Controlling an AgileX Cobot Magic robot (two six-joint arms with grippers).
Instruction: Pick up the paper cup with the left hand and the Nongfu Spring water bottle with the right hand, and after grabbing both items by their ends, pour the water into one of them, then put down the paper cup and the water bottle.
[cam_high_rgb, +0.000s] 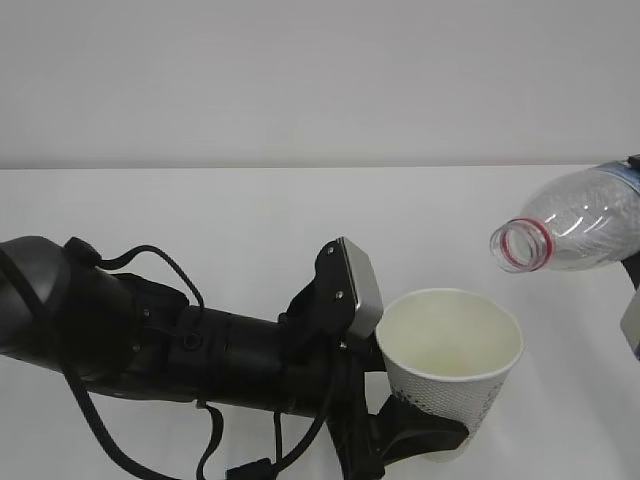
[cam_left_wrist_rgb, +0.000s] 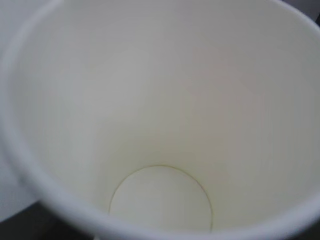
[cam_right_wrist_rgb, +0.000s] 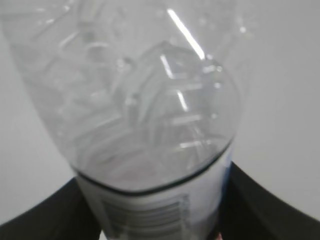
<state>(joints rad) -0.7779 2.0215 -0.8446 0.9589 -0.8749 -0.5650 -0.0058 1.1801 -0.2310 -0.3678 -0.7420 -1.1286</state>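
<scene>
Tilting uncapped bottle (cam_high_rgb: 585, 218), red-ringed mouth above white cup (cam_high_rgb: 452, 362)

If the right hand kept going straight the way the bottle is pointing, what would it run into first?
Probably the paper cup. The Nongfu Spring water bottle points left and slightly down, its open mouth just above and right of the cup's rim. Depth is unclear, so it might skim over the rim instead.
</scene>
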